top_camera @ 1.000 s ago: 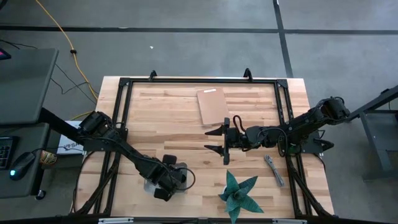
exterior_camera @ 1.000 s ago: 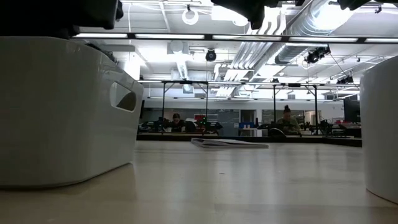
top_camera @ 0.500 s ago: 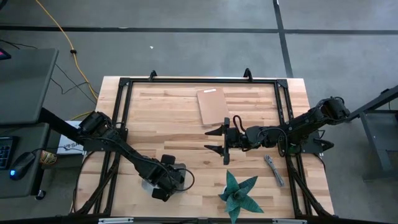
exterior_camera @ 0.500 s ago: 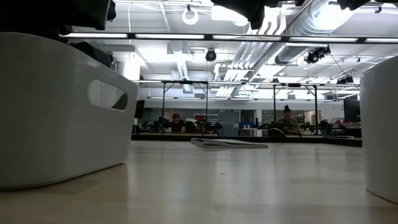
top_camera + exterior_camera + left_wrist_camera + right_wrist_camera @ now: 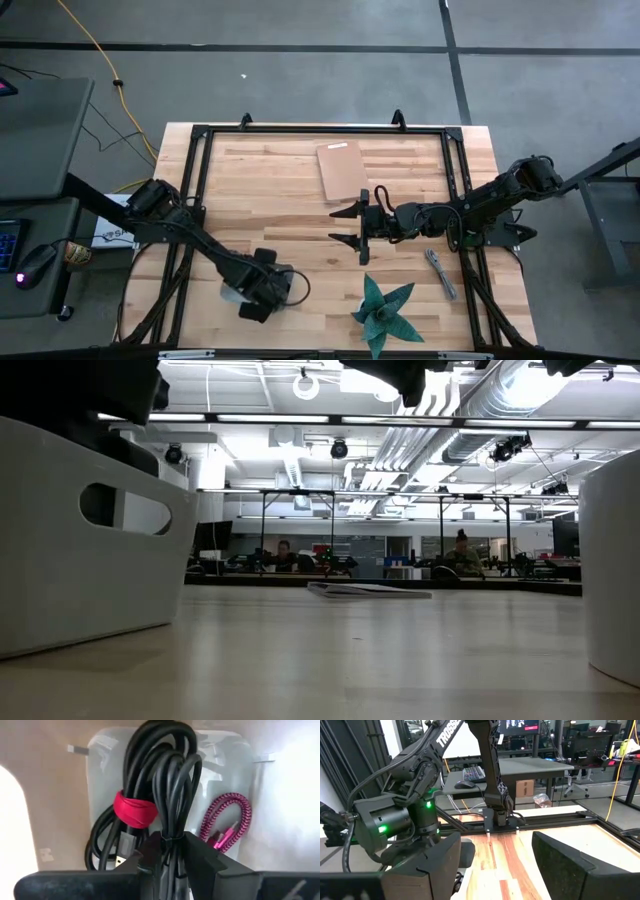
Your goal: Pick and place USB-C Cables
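Nearest the table's front edge, the left gripper (image 5: 172,855) hangs over a white bin (image 5: 232,295), its fingers pinched on a black cable (image 5: 172,795) — a coiled bundle whose long axis runs straight away from the fingers toward the bin's far wall. In the bin beside it lie a black-and-red cable (image 5: 131,812), a black coil banded in red, lying parallel, and a red cable (image 5: 226,822), a braided loop off to one side. That makes three cables at the bin. On the front right of the table, a teal plant (image 5: 383,310) and one grey cable (image 5: 440,272), its length running front to back. Mid-table, the right gripper (image 5: 345,226) waits with fingers spread wide, pointing left. Farther back lies one brown board (image 5: 343,170).
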You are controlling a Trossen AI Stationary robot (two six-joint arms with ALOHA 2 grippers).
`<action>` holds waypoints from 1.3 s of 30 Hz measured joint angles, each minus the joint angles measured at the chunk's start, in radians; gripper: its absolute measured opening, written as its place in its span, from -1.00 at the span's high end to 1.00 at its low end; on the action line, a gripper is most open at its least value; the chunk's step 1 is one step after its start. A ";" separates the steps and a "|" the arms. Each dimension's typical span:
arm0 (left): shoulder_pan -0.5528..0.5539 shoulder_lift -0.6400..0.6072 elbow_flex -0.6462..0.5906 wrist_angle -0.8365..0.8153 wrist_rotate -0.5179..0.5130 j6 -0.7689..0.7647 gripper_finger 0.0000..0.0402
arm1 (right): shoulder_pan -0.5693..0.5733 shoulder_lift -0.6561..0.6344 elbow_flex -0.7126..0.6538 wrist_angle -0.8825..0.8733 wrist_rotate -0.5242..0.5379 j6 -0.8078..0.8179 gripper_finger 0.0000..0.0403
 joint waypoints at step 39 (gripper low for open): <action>0.042 -0.405 -0.077 0.179 -0.410 0.332 -0.04 | 0.000 0.000 0.000 0.000 0.002 0.000 -0.18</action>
